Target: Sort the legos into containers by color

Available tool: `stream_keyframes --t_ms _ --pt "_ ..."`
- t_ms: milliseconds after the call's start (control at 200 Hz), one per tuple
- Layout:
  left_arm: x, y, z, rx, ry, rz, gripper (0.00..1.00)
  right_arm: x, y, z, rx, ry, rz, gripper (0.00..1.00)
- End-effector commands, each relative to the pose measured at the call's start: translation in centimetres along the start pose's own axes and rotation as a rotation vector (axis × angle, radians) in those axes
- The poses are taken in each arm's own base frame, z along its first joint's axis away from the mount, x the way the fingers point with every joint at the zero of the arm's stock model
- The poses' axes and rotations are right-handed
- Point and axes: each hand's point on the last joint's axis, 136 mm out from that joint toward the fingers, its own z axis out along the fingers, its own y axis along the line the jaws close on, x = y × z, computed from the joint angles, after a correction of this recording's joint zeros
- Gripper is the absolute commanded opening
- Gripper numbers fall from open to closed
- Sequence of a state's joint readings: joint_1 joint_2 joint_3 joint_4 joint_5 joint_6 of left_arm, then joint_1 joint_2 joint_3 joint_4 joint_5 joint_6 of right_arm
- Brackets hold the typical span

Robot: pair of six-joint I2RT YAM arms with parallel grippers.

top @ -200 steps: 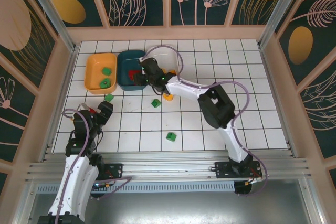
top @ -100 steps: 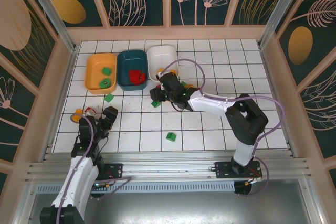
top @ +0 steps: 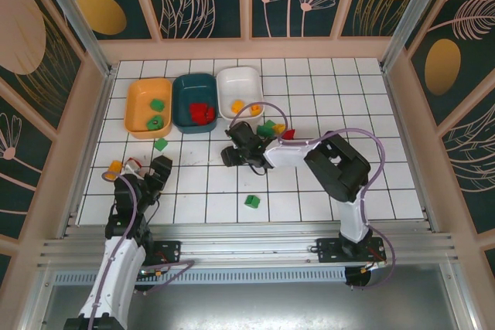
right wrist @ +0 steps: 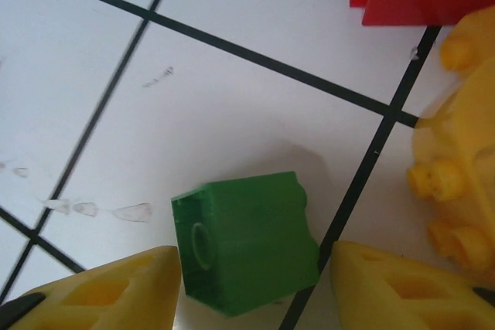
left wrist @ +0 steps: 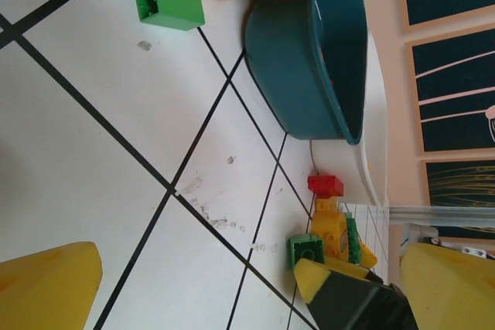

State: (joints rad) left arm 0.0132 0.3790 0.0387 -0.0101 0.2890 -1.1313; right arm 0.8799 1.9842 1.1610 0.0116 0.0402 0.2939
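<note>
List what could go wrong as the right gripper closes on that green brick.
The green brick sits askew between the fingers of the open right gripper, so closing may twist it or squeeze it out. The yellow brick lies close to one finger and could get nudged or pinched along with it.

The right arm is extended forward and folded leftward, the right gripper (top: pixel 230 155) held low with jaws parted. The left gripper (top: pixel 159 171) is held wide open, the left arm tucked in.
</note>
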Motion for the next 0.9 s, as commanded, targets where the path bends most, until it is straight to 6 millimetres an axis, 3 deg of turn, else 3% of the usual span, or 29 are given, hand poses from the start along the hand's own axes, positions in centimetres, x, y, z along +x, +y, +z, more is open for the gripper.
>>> stream_keyframes --t_ms 0,275,540,746,896 --pt "0.4 0.3 0.0 0.0 0.02 -0.016 0.98 -0.4 0.3 1.0 0.002 -0.016 -0.008 0.53" --pt "-0.3 -0.8 -0.1 -0.02 0.009 0.029 0.98 -1.3 0.8 1.1 -0.019 -0.046 -0.006 0.35" --pt "-2.2 -2.6 -0.6 -0.056 -0.04 0.079 0.99 -3.8 2.4 -1.6 -0.07 -0.125 -0.007 0.28" --pt "-4.6 -2.7 -0.3 -0.211 -0.079 0.156 0.98 -7.8 7.1 -4.9 -0.17 -0.234 -0.026 0.27" --pt "-7.2 -2.0 -0.6 -0.397 -0.133 0.203 0.98 -11.1 11.8 -4.2 -0.286 -0.278 -0.04 0.27"
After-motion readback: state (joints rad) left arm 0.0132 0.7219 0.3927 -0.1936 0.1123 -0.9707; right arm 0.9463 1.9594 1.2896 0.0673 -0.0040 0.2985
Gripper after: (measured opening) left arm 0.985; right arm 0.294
